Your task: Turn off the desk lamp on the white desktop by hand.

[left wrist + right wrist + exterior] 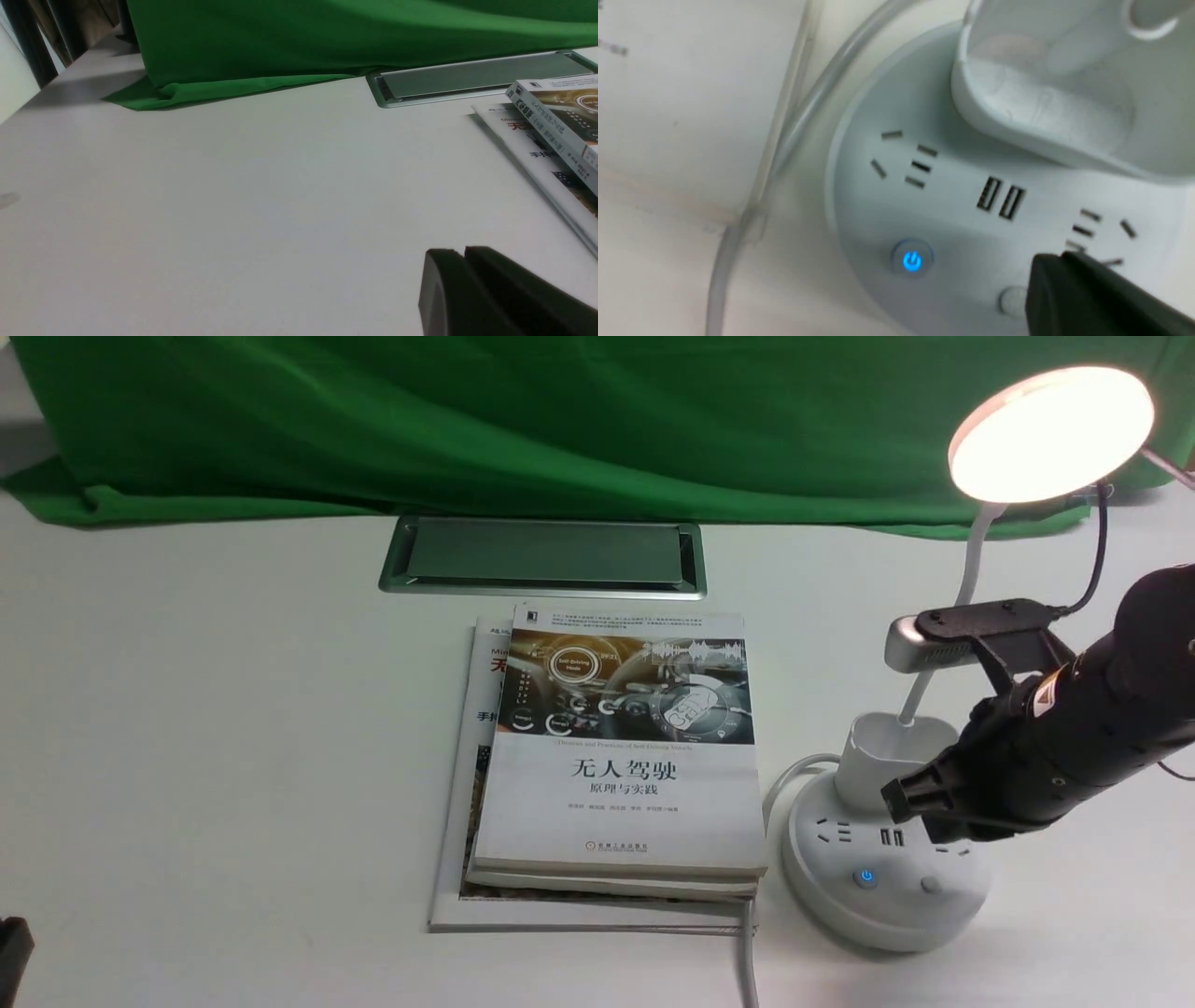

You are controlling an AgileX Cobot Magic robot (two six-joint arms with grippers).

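The desk lamp (1050, 434) glows at the right, its disc head lit, thin neck rising from a cup holder (892, 751) on a round puck base (840, 877). On the base a blue-lit power button (867, 876) and a plain round button (931, 885) show. My right gripper (896, 800), the hand, hangs shut just above the base, beside the cup. In the right wrist view its tip (1057, 261) sits next to the plain button (1011, 298), right of the blue button (912, 260). My left gripper (462, 254) is shut, well above the white desktop (233, 196).
A stack of books (616, 765) lies left of the lamp base, almost touching it. A silver-framed grey hatch (543, 556) is set into the desktop behind the books. Green cloth (560, 420) hangs at the back. The lamp's white cord (747, 952) runs toward the front edge.
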